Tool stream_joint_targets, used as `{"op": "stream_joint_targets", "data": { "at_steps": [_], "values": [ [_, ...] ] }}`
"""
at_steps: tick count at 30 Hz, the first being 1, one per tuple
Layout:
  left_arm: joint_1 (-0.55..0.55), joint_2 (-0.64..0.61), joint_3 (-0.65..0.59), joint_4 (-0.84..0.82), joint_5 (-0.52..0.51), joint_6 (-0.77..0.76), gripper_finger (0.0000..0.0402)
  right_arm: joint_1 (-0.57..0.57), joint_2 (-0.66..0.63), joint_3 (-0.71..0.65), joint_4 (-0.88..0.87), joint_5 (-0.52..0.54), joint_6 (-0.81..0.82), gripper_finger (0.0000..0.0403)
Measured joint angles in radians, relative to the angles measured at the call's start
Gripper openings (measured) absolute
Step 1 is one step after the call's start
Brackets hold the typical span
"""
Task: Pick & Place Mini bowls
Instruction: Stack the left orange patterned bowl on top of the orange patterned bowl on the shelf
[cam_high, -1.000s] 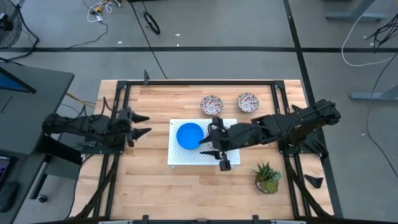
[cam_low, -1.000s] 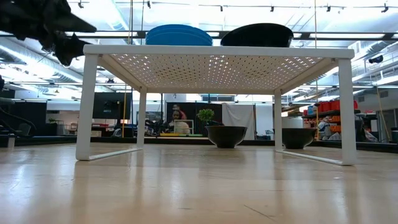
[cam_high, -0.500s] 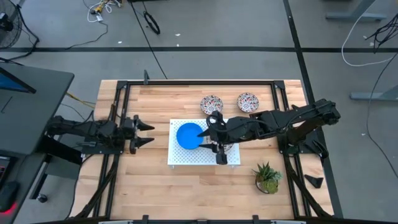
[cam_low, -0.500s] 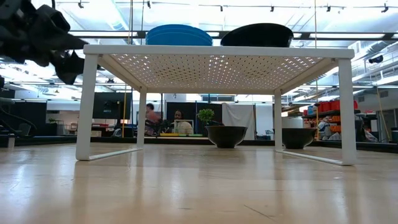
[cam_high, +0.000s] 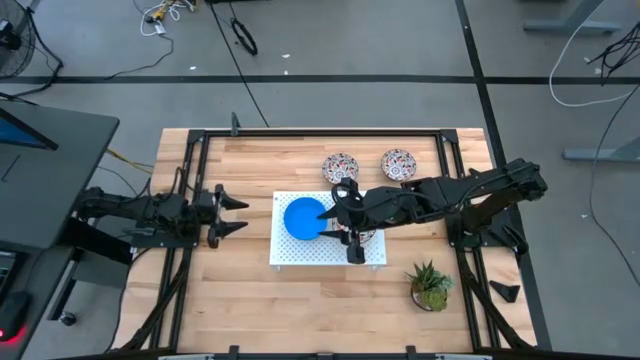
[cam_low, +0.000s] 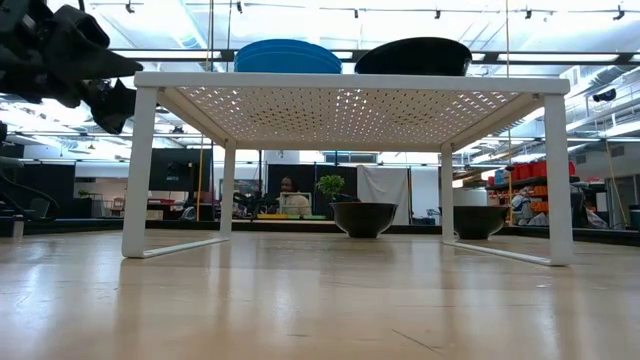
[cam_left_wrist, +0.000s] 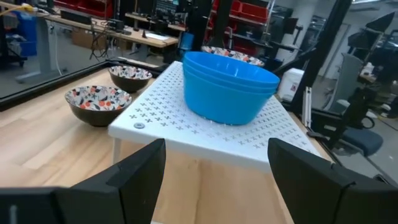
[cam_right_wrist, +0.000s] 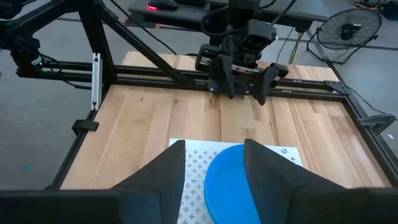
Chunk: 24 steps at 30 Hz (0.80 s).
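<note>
Blue mini bowls (cam_high: 304, 218) sit nested in one stack on the white perforated board (cam_high: 300, 252); the stack also shows in the left wrist view (cam_left_wrist: 229, 87). A floral bowl (cam_low: 413, 56) stands beside them on the board, mostly hidden under my right arm in the high view. Two more floral bowls (cam_high: 340, 166) (cam_high: 398, 164) rest on the table behind the board. My right gripper (cam_high: 335, 213) (cam_right_wrist: 214, 174) hangs open over the stack's right rim. My left gripper (cam_high: 232, 212) (cam_left_wrist: 214, 186) waits open, left of the board.
The board stands on thin white legs (cam_low: 139, 170) with open space beneath. A small green potted plant (cam_high: 430, 283) sits near the right front corner. A black frame (cam_high: 320, 131) runs along the table's edges. Bare wood lies in front of the board.
My right gripper has shifted a little toward the far edge above the board, then held still. My left gripper has moved slightly toward the near edge and stayed open. The bowls have not moved.
</note>
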Motion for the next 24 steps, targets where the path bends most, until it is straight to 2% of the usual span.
{"op": "stream_joint_targets", "data": {
  "at_steps": [8,12,18,24],
  "values": [
    [0.0,-0.012,0.005,-0.038,0.044,0.015,0.0288,0.0,0.0,0.0,0.001,0.0,0.0,0.0164],
    [0.0,-0.018,0.074,-0.335,0.065,0.024,0.0288,0.0,0.0,0.0,0.001,0.0,0.024,0.0164],
    [0.002,-0.021,0.058,-0.288,0.059,0.048,0.0288,0.0,0.0,0.0,0.001,0.0,0.05,0.0164],
    [0.01,-0.02,0.005,-0.036,0.01,0.107,0.0288,0.0,0.0,0.0,0.001,0.0,0.05,0.0164]
  ]
}}
